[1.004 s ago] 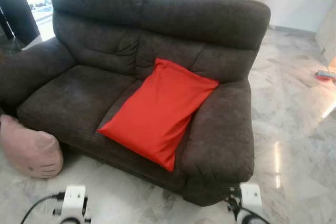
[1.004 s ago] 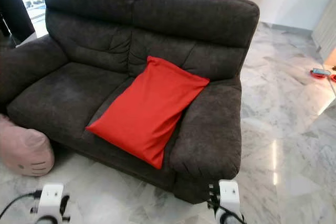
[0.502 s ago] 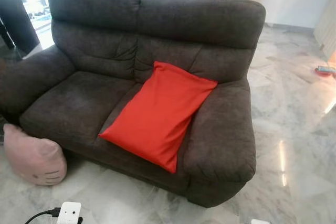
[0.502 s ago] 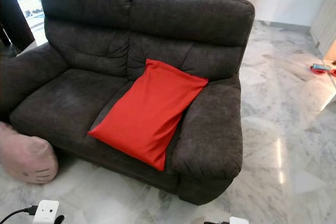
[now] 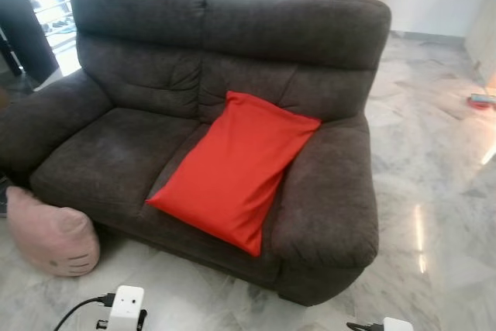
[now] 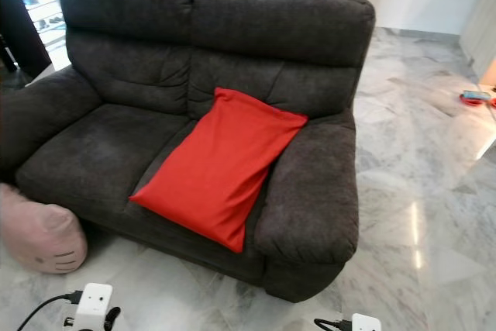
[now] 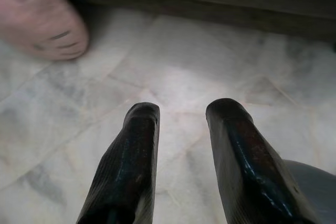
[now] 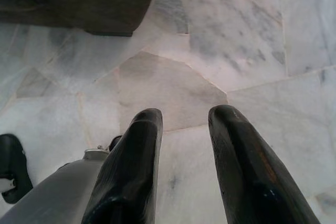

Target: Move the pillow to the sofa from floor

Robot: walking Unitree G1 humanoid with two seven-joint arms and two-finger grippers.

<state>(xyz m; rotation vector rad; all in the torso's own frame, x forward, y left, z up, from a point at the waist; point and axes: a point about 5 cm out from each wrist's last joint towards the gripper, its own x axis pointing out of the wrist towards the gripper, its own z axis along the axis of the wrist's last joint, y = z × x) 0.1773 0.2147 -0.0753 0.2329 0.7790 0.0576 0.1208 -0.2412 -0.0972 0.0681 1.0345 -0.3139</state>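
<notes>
Left hand (image 7: 181, 129) spread and empty, low over the marble floor (image 7: 173, 72). Right hand (image 8: 181, 145) likewise spread and empty above bare floor by the sofa's corner. Farther out, red pillow (image 5: 236, 164) lying centre frame on the sofa (image 5: 139, 153), propped against the armrest; looks like that part done. Pink pillow (image 5: 50, 230) at lower left, on the floor against the sofa's front, probably left to move. Partly cut off by the left edge.
</notes>
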